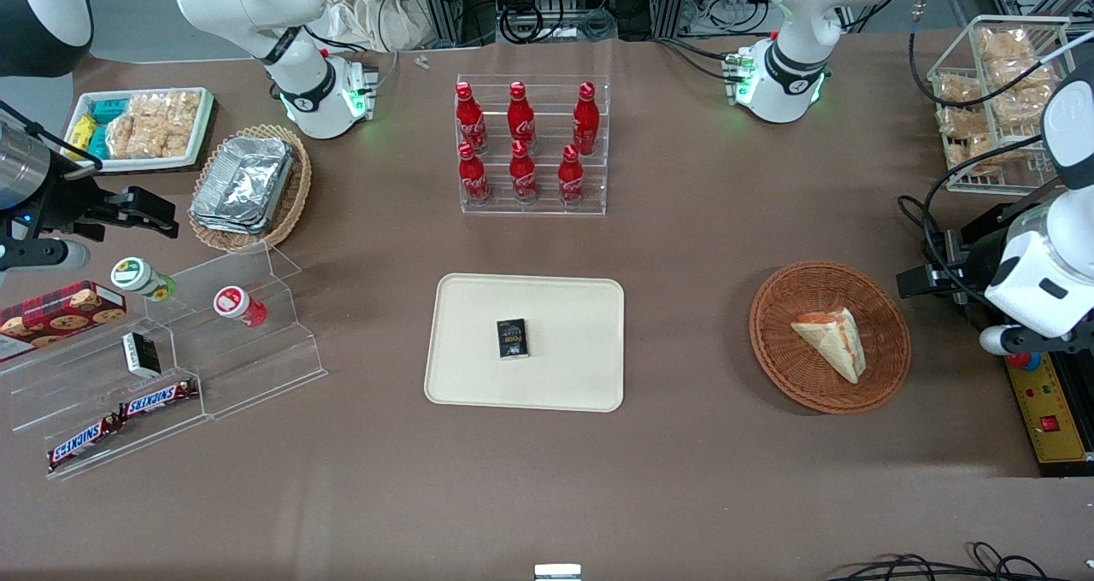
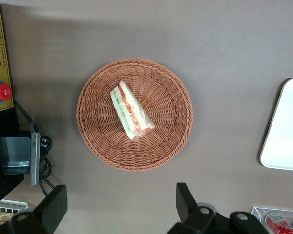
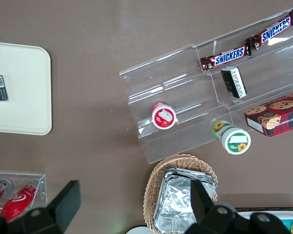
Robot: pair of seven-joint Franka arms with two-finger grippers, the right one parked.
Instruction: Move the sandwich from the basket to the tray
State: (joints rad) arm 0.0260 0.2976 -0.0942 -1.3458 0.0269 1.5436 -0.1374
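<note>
The sandwich (image 1: pixel 833 342) is a pale wedge with red and green filling. It lies in the round reddish-brown basket (image 1: pixel 773 342) toward the working arm's end of the table. The cream tray (image 1: pixel 479 367) lies mid-table with a small black box (image 1: pixel 513 339) on it. My left gripper (image 1: pixel 927 269) hangs open and empty above the table beside the basket, apart from it. In the left wrist view the sandwich (image 2: pixel 132 111) lies in the middle of the basket (image 2: pixel 88 126), the gripper (image 2: pixel 119 204) is spread wide over bare table by the rim, and a tray (image 2: pixel 285 131) edge shows.
A clear rack of red bottles (image 1: pixel 532 149) stands farther from the front camera than the tray. A yellow control box (image 1: pixel 1047 410) and a wire rack of snack bags (image 1: pixel 996 94) are near the working arm. A clear stepped shelf (image 1: pixel 171 359) and a tan basket with foil containers (image 1: pixel 248 188) lie toward the parked arm's end.
</note>
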